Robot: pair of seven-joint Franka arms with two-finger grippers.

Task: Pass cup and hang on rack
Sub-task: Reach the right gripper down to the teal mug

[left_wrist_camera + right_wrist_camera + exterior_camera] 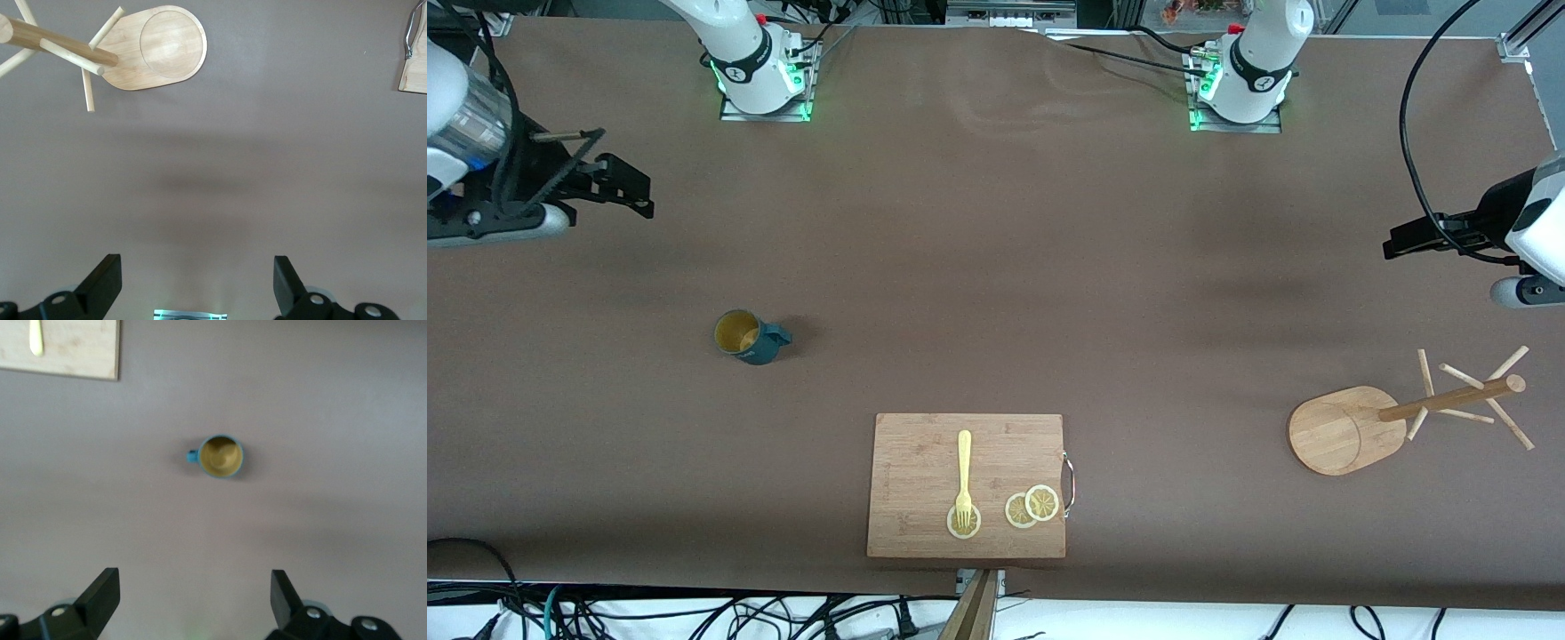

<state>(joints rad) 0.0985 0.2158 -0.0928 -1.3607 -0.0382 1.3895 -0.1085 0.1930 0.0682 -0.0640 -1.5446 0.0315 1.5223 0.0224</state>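
The cup [749,337], dark teal with a yellowish inside, stands upright on the brown table toward the right arm's end. It also shows in the right wrist view [221,457], its handle sideways. The rack [1405,413], a light wooden mug tree on an oval base, stands toward the left arm's end and shows in the left wrist view [153,50]. My right gripper [618,173] [195,597] is open and empty, up over bare table, apart from the cup. My left gripper [1405,238] [197,280] is open and empty, up over bare table, apart from the rack.
A rectangular wooden cutting board [925,462] lies near the table's front edge, between cup and rack. On it lie a yellow fork [964,471] and lemon slices [1032,507]. Cables run along the table's edges.
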